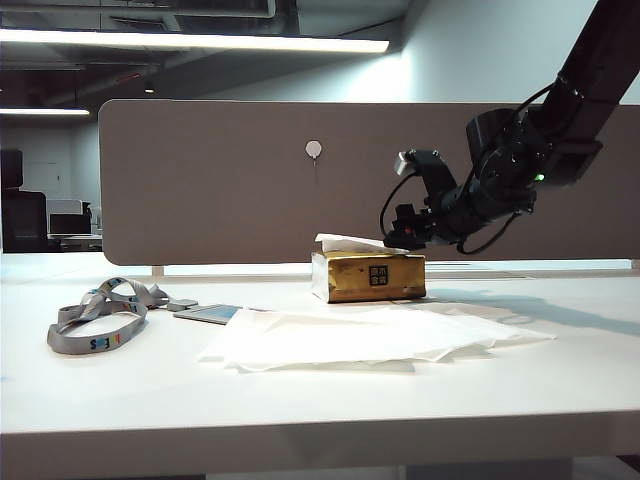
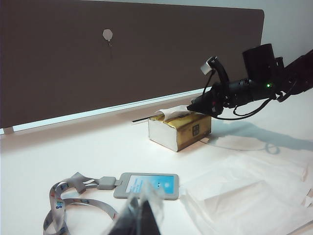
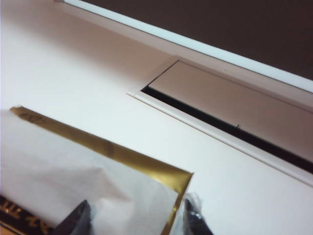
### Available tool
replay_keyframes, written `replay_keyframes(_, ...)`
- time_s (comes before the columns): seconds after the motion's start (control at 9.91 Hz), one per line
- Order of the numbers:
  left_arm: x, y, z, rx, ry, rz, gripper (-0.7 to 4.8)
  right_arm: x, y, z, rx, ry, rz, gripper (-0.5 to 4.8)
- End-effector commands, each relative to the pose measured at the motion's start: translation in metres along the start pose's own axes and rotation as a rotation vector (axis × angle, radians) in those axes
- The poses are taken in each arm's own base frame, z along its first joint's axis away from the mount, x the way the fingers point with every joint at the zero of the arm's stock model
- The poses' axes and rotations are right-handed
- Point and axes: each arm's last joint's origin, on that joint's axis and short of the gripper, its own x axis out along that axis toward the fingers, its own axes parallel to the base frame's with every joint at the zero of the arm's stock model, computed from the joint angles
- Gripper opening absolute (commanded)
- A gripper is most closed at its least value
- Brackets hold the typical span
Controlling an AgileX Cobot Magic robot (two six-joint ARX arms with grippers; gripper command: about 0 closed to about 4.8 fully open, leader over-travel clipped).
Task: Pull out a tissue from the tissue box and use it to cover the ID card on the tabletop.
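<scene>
- Here, at the right tool point(image 3: 134, 220): dark tips parted on either side of the raised edge of the tissue point(image 3: 73, 176), nothing pinched yet. Comes in low and slanted from the far right, likely to catch the top sheet alone.
- Just beneath: the tissue box point(image 1: 370, 277), a low soft pack in glossy golden-brown foil with white ends and a dark square label. Stands near the back of the worktop point(image 1: 120, 400), with the thin, soft white sheet poking up crumpled from its top slot, ready for a pull.
- In front of the box: a broad pile of sheets point(image 1: 370, 335), flat, overlapping, faintly creased, lying just beside the card.
- Further left: the ID card point(image 2: 149, 185), flat and rectangular with rounded corners, pale blue face in a grey frame. Lies face up and uncovered, clipped to a woven grey lanyard point(image 1: 95, 320) looped loosely beside it.
- Behind everything: a matte grey-brown divider panel point(image 1: 200, 180).
- Nearest that card, well apart from the box: the left tool point(image 2: 139, 218), hanging idle above the worktop; only blurred dark tips in view, shut on nothing.
</scene>
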Motion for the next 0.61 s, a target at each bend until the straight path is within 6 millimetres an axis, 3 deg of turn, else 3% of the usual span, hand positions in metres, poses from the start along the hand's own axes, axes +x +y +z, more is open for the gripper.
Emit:
replay_keyframes(0.1, 0.0, -0.0002, 0.0023, 0.003, -0.011, -0.005, -0.05, 0.0004, 0.0046, -0.0006, 0.016, 0.027, 0.045, 2.43)
replay_keyframes(0.3, 0.0, -0.0002, 0.0023, 0.003, -0.011, -0.005, -0.05, 0.0009, 0.0068, -0.0009, 0.019, 0.029, 0.069, 2.41)
replay_keyframes(0.4, 0.0, -0.0002, 0.0023, 0.003, -0.011, -0.004, -0.05, 0.0016, 0.0086, -0.0007, 0.019, 0.031, 0.074, 2.09)
replay_keyframes(0.5, 0.0, -0.0002, 0.0023, 0.003, -0.011, -0.004, -0.05, 0.0023, 0.0102, -0.0004, 0.018, 0.031, 0.077, 0.98)
replay_keyframes(0.61, 0.0, -0.0002, 0.0023, 0.003, -0.012, -0.004, -0.05, 0.003, 0.0119, 0.0001, 0.016, 0.03, 0.081, 0.24)
